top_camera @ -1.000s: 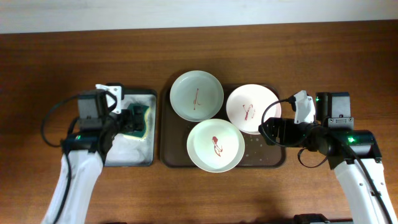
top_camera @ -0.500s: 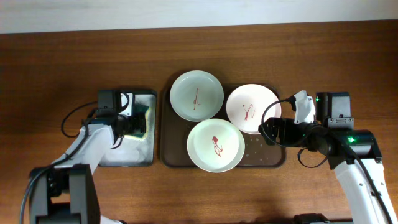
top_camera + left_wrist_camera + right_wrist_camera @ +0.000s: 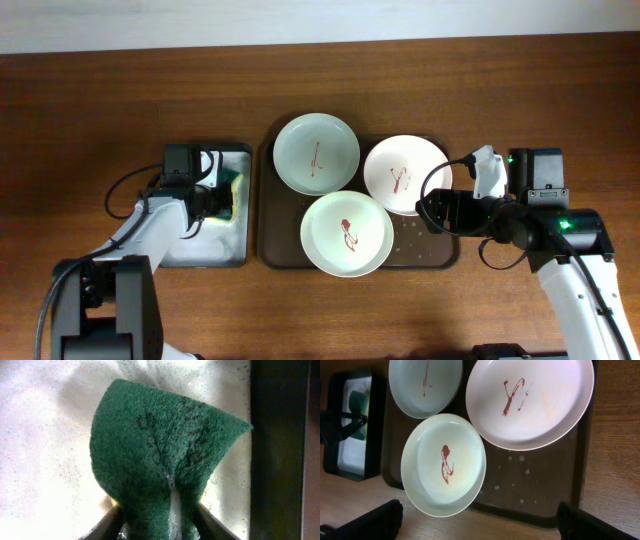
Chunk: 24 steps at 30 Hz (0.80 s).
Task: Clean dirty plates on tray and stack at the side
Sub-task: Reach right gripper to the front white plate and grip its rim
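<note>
Three plates lie on the dark brown tray (image 3: 432, 256), each with a reddish-brown smear: pale green (image 3: 316, 153) (image 3: 425, 385), pinkish white (image 3: 405, 175) (image 3: 530, 400) and cream white (image 3: 347, 234) (image 3: 443, 465). My left gripper (image 3: 222, 190) (image 3: 159, 529) is down in the small black tray (image 3: 172, 260), shut on the green sponge (image 3: 165, 450), which bulges and folds between the fingers (image 3: 107, 522). My right gripper (image 3: 432, 212) (image 3: 480, 527) hovers open over the brown tray's right part, nothing between its fingers (image 3: 370, 520).
The small black tray holds white foam (image 3: 45, 435) and stands left of the brown tray; in the right wrist view it (image 3: 330, 425) shows at the far left with the sponge (image 3: 357, 402) in it. Wooden table (image 3: 120, 90) surrounds both trays.
My left gripper has closed from wide open onto the green sponge, and the left arm shifted slightly right over the black tray. The right arm and the plates have not moved.
</note>
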### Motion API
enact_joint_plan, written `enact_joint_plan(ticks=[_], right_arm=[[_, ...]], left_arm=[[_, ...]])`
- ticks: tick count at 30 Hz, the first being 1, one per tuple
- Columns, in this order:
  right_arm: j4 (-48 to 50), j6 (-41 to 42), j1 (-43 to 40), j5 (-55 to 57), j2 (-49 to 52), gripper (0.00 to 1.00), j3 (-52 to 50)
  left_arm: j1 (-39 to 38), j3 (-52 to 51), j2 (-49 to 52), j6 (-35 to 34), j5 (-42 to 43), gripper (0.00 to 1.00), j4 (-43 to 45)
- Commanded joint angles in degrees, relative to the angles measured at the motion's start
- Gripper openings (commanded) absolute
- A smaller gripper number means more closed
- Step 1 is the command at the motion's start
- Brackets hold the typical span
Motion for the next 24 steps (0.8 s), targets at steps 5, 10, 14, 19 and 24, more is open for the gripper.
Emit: enact_joint_plan(ticks=[5,10,14,19,24], right_arm=[[-1.3,0.0,0.6,-0.5,1.3,0.99,1.2],[-2.8,-0.9,4.7,-0.5,5.4,0.95,1.2],[-1.7,-0.8,8.8,0.0,10.8,0.75,1.2],[-1.0,-0.8,10.7,0.1,18.6,0.62,1.2],[0.7,-0.8,12.6,0.1,26.2,0.57,1.2]], left_arm=[[-0.2,0.1,2.0,0.2,-0.4,0.0,-2.7],[-0.2,0.5,1.1,-1.5,-0.2,0.0,-4.4],[-0.2,2.2,-3.3,-1.5,-0.2,0.0,-7.4],[-0.2,2.3,-8.1,-1.6,-0.2,0.0,-10.9],[-0.2,2.3,-9.4,-3.3,0.1,0.0,-13.3]])
